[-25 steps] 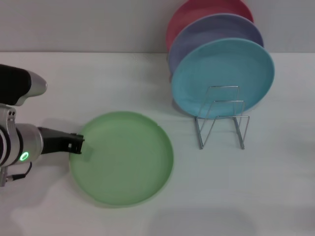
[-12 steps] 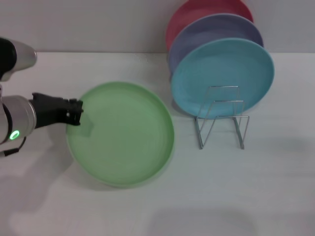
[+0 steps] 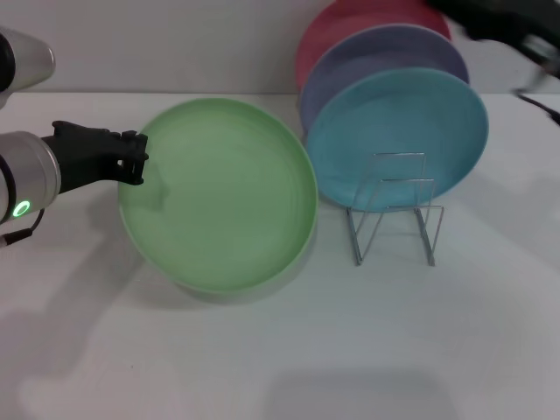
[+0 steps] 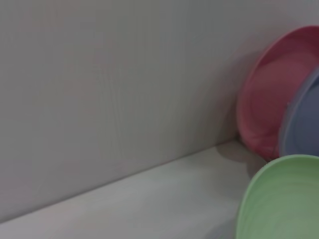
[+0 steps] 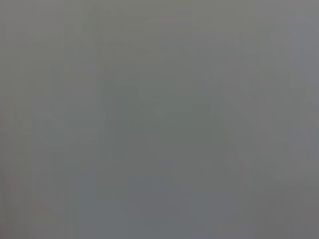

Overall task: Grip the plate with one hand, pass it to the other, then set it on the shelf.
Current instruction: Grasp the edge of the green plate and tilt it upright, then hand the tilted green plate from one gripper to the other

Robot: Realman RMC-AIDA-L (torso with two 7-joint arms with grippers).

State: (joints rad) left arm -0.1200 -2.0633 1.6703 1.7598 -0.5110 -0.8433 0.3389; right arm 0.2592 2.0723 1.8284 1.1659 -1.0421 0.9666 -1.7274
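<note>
Now left gripper [image 3: 136,157] clamped on light green plate [image 3: 223,197] left rim, plate raised, tilted

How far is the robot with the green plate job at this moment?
Done: the left gripper is shut on the rim of the green plate, which is off the table. In hand: the right arm enters at the top right corner. Left: the handover, then placing it on the wire rack.

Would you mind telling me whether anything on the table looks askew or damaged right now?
Nothing looks damaged or spilled. Only the green plate is tilted, because the left gripper holds its rim. The turquoise plate leans in the wire rack as expected.
</note>
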